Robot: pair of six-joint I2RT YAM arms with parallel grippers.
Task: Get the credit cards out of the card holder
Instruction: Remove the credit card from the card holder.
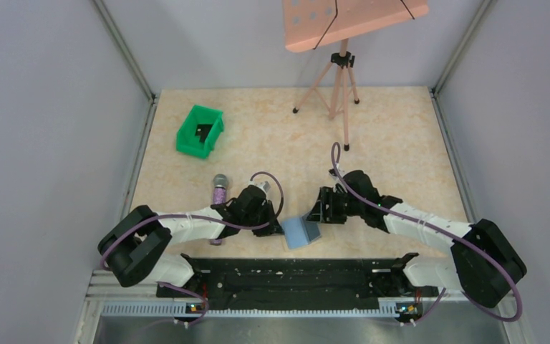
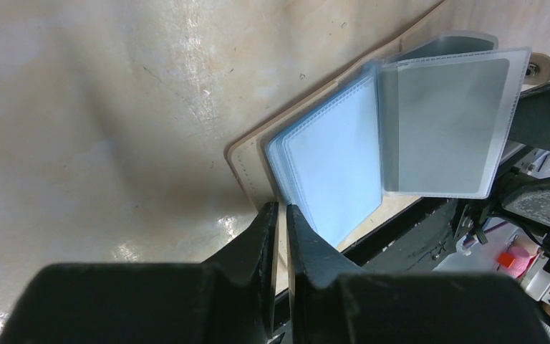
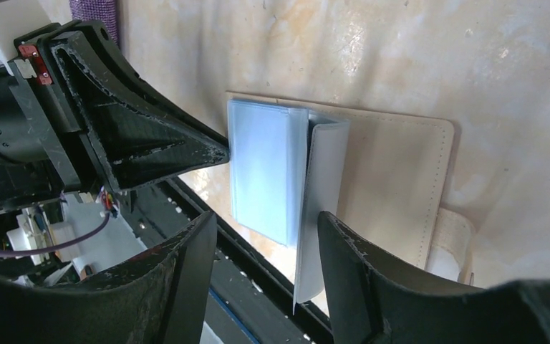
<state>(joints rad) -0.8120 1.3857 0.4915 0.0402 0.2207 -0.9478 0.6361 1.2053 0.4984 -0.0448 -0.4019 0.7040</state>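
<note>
Lying open at the bench's (image 1: 387, 143) near edge, the holder (image 1: 301, 231) has its cover (image 2: 247, 168) pinched by the left fingers (image 2: 258, 240); right fingers (image 3: 190, 265) gape around a raised sleeve (image 3: 319, 186); any cards inside indiscernible.

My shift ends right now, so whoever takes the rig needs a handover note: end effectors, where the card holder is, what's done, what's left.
Left end effector: shut on the beige cover edge of the card holder, which lies open on the table near the arm bases.
Right end effector: open, one finger on each side of a raised clear sleeve, not gripping it.
Done: holder is open and its sleeves are fanned.
Left: dark cards are already in the green bin, so only any cards still in the holder need pulling. It cannot be told which sleeves hold cards.
</note>
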